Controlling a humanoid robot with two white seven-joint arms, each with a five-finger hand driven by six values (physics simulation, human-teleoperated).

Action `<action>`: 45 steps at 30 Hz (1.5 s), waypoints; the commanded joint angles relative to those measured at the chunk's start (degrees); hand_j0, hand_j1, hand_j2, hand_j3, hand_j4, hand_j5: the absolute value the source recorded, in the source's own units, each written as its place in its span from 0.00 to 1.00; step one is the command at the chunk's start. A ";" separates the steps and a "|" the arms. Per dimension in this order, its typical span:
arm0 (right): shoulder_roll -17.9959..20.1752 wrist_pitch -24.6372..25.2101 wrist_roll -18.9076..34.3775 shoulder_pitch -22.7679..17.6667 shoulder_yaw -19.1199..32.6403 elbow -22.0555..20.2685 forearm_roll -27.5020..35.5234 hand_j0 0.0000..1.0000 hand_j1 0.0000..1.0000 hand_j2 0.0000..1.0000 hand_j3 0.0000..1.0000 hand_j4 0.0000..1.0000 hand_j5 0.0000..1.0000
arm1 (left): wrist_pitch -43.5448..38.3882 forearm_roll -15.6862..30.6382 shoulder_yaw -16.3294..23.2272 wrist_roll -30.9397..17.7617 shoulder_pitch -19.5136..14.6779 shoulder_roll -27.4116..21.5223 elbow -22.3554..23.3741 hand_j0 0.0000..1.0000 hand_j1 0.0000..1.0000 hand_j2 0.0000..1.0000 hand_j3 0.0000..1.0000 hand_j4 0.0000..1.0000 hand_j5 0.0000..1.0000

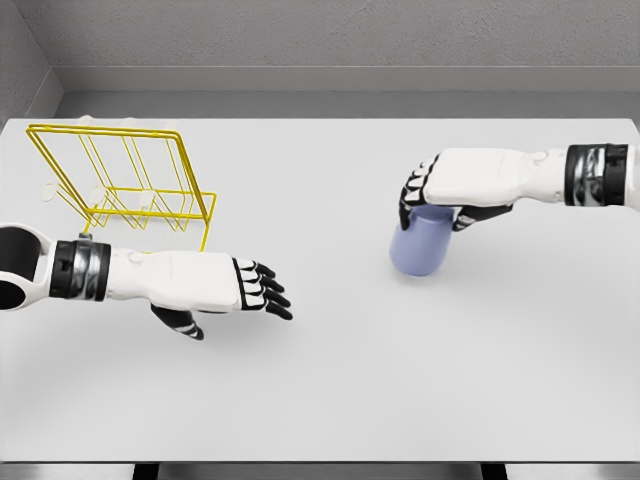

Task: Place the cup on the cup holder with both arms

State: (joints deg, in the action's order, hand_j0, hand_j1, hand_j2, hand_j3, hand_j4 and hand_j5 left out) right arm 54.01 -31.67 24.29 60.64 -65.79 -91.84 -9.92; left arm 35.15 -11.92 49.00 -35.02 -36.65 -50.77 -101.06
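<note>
A pale blue cup (pixel 420 247) stands on the white table (pixel 330 380), right of the middle. My right hand (pixel 428 203) covers its top, with the black fingers curled over the rim and the thumb against the cup's right side. The yellow wire cup holder (pixel 125 180) stands at the far left of the table, its frame leaning. My left hand (pixel 255 288) hovers just in front of the holder, palm down, fingers stretched out and holding nothing. A wide gap separates the left hand from the cup.
The table's front edge (pixel 320 462) runs along the bottom of the view. Grey walls (pixel 330 40) close the space behind the table.
</note>
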 commanded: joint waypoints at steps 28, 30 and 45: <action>-9.01 0.12 0.05 0.18 -1.35 -1.94 0.34 0.56 0.56 0.56 0.56 0.56 0.56 | -0.15 0.49 -3.30 0.02 0.35 1.38 -0.01 1.00 1.00 1.00 1.00 1.00 1.00; -9.19 0.20 0.05 0.18 -1.44 -1.94 0.34 0.56 0.56 0.56 0.56 0.56 0.56 | -0.15 0.49 -3.30 0.02 0.18 1.47 -0.01 1.00 1.00 1.00 1.00 1.00 1.00; -11.56 0.56 -0.04 0.53 -2.06 -1.94 0.34 0.96 0.96 0.96 0.96 0.96 0.96 | -0.15 0.49 -3.39 0.02 0.44 -2.13 0.52 1.00 1.00 1.00 1.00 1.00 1.00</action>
State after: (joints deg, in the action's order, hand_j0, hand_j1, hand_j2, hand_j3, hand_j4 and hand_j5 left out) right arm 42.52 -31.38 24.32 61.17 -67.90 -93.76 -9.90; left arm 35.15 -11.90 45.65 -35.02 -36.30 -51.60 -100.59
